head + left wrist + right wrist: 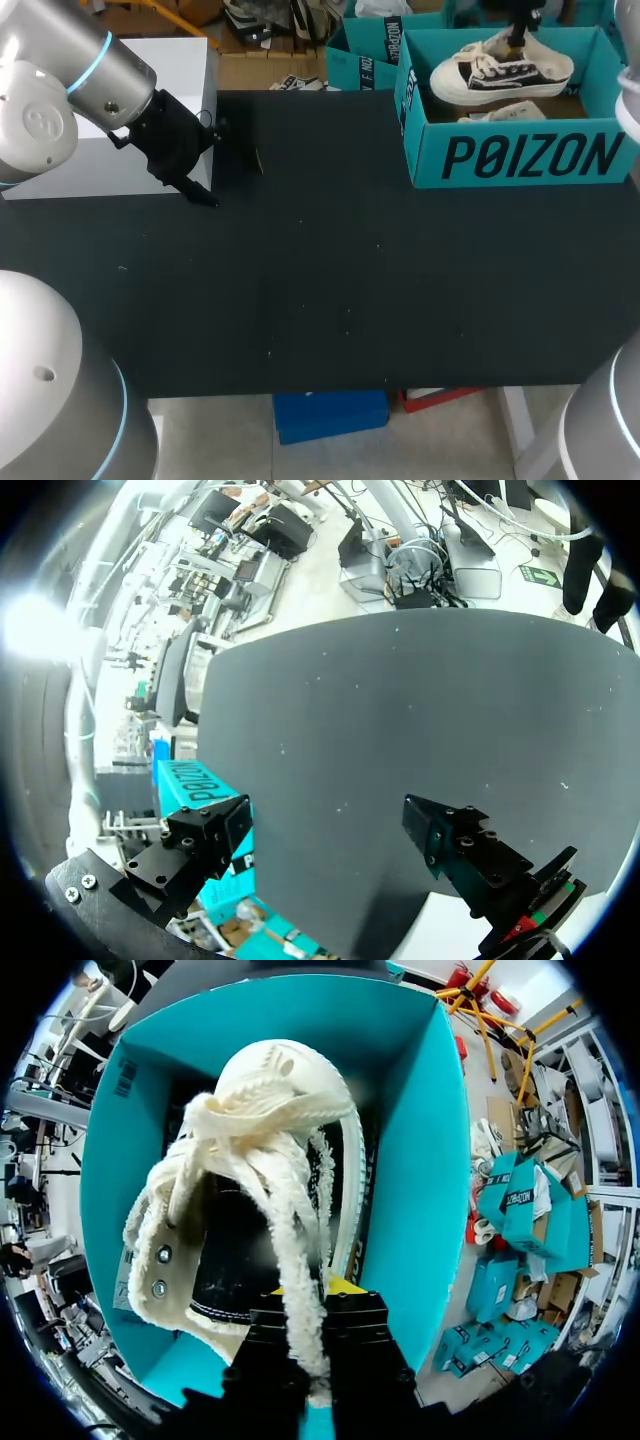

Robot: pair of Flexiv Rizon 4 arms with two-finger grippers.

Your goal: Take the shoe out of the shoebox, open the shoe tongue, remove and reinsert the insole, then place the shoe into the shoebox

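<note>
A cream and black canvas shoe (500,68) with thick cream laces is inside the open teal shoebox (520,155) at the table's back right. My right gripper (516,38) holds the shoe from above by its opening. In the right wrist view the right gripper (305,1295) is shut on the shoe (250,1160) at its laces and collar, with the toe pointing away and the shoebox walls (400,1140) all around. My left gripper (228,175) hovers open over the black table at the back left, holding nothing. In the left wrist view the left gripper (335,850) faces bare table.
A white block (150,100) stands at the back left, right behind my left gripper. More teal boxes (365,55) stand behind the shoebox. The other cream shoe (515,110) lies on the shoebox floor below the held shoe. The black table (330,280) spreads across the middle and front.
</note>
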